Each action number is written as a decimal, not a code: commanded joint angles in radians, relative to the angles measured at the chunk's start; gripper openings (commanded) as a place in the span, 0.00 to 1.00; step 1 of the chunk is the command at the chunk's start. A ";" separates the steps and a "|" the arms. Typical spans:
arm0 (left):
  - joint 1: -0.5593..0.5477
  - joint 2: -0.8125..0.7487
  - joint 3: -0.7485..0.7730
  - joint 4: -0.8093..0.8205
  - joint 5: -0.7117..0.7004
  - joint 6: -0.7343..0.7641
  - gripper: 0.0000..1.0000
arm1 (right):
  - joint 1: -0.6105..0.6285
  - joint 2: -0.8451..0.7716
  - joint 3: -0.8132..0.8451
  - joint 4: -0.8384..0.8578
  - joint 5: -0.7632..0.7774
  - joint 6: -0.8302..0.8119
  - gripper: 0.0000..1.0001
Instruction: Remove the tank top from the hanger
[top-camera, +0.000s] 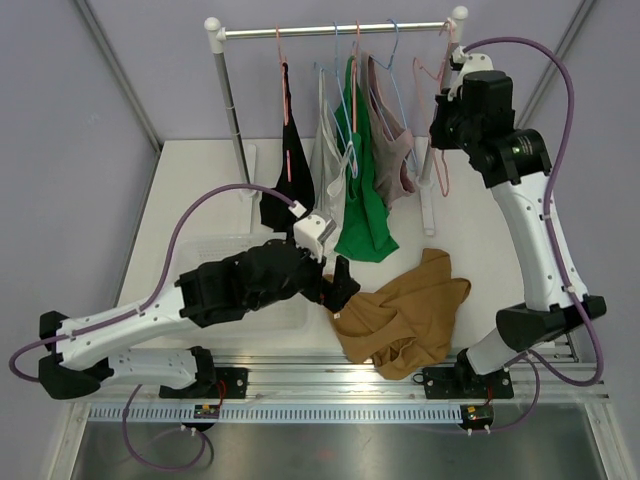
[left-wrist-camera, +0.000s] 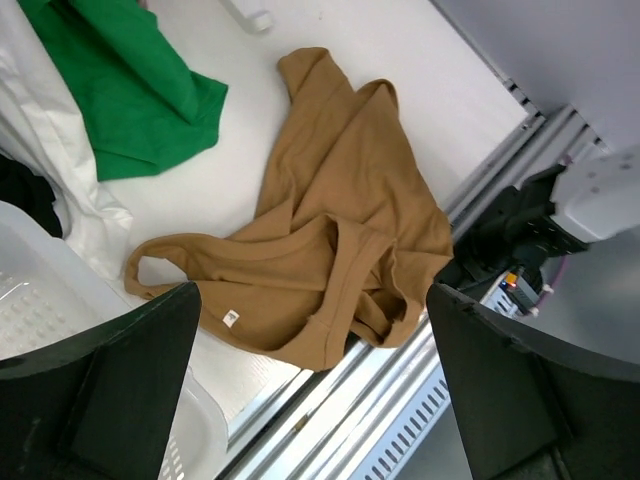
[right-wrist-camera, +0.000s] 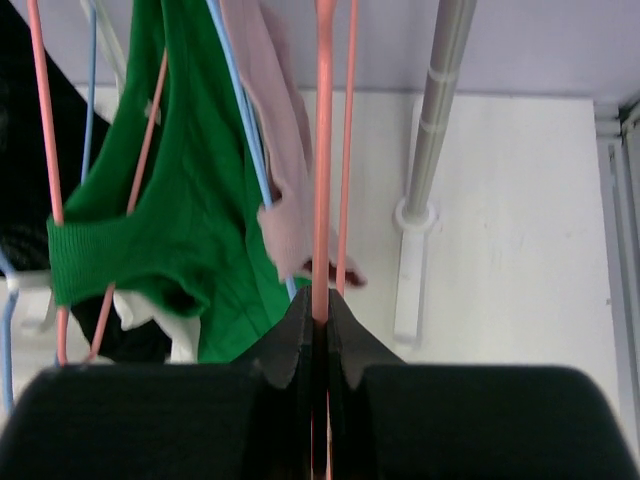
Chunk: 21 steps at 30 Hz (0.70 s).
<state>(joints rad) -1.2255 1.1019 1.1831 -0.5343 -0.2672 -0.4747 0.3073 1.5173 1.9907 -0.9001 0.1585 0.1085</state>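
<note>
1. The brown tank top (top-camera: 405, 315) lay crumpled on the surface (top-camera: 200, 190), well in front of the rack (top-camera: 340, 30) and off any hanger. Its far fold reached the edge farthest from the rack.
2. The left gripper (top-camera: 340, 288) hung beside it with fingers spread wide, holding nothing.
3. The right gripper (right-wrist-camera: 320, 330) had its fingers closed on the wire of a coral hanger (right-wrist-camera: 323, 150) at the rack's right end. That hanger looked bare to us.
4. We judged two risks. The tank top could slide off that far edge if an arm brushed it. A tug on the held hanger could also swing or unhook its neighbours.
5. We counted one tank top down and four tops on the rack: black top (top-camera: 285, 150), white top (top-camera: 330, 140), green top (top-camera: 362, 205), dusty-pink top (top-camera: 390, 140). There was one clear bin (top-camera: 215, 250) in front of the rack. We could not count the hangers exactly.
</note>
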 joint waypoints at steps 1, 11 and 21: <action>-0.008 -0.076 -0.013 0.010 0.034 0.019 0.99 | -0.026 0.085 0.181 0.030 0.006 -0.061 0.00; -0.023 -0.112 -0.079 0.019 0.010 0.010 0.99 | -0.063 0.433 0.554 -0.026 -0.063 -0.092 0.00; -0.032 -0.065 -0.079 0.057 -0.032 0.016 0.99 | -0.063 0.334 0.396 0.010 -0.062 -0.084 0.38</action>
<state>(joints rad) -1.2472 1.0084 1.0931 -0.5404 -0.2726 -0.4709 0.2481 1.9553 2.4062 -0.9550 0.1020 0.0376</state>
